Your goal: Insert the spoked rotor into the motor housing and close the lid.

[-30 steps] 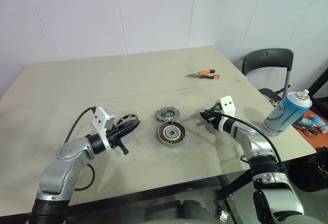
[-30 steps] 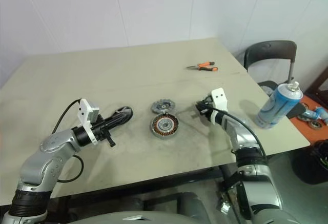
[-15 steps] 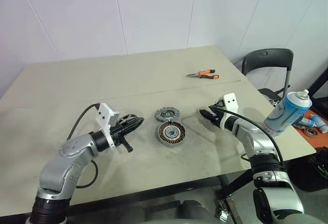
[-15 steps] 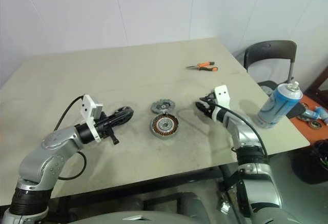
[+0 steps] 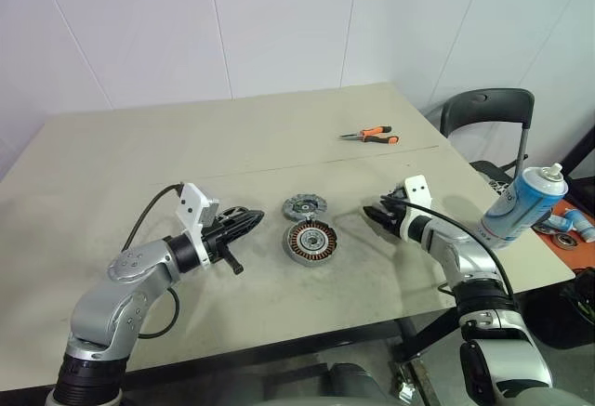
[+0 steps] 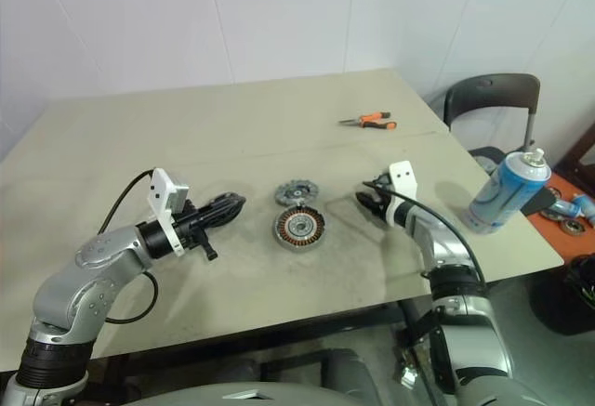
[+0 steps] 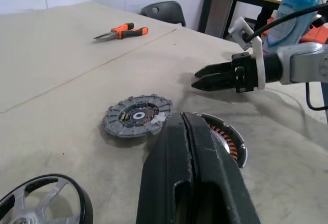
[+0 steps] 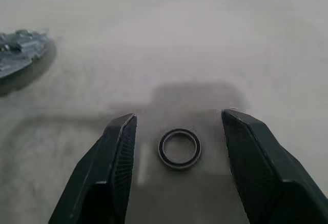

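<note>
White wall panels are backing a beige table [image 5: 112,164], and the motor housing [image 5: 310,240] is lying at its centre with copper windings facing up; the lid [image 5: 304,206] is sitting just beside it at 12 o'clock, ribbed face up, apart from it. At 9 o'clock of the housing the spoked rotor [image 5: 231,216] is resting on the table, and the left gripper [image 5: 244,221] is hovering beside it with its jaws pressed together, holding nothing. At 3 o'clock of the housing the right gripper [image 5: 374,211] is sitting low with jaws spread, straddling a small black ring [image 8: 179,148] that is lying flat on the table (untouched by either finger). Orange-handled pliers [image 5: 369,135] are lying at 1 o'clock, well apart, and a blue spray can [image 5: 521,203] is standing at the table's right edge. Judged step: picking up the small black ring with the right gripper. To do it well, the right jaws would need closing evenly on the ring's outer edge, keeping the ring level. No brand, label or writing is readable anywhere; the can's print is too small to tell.
</note>
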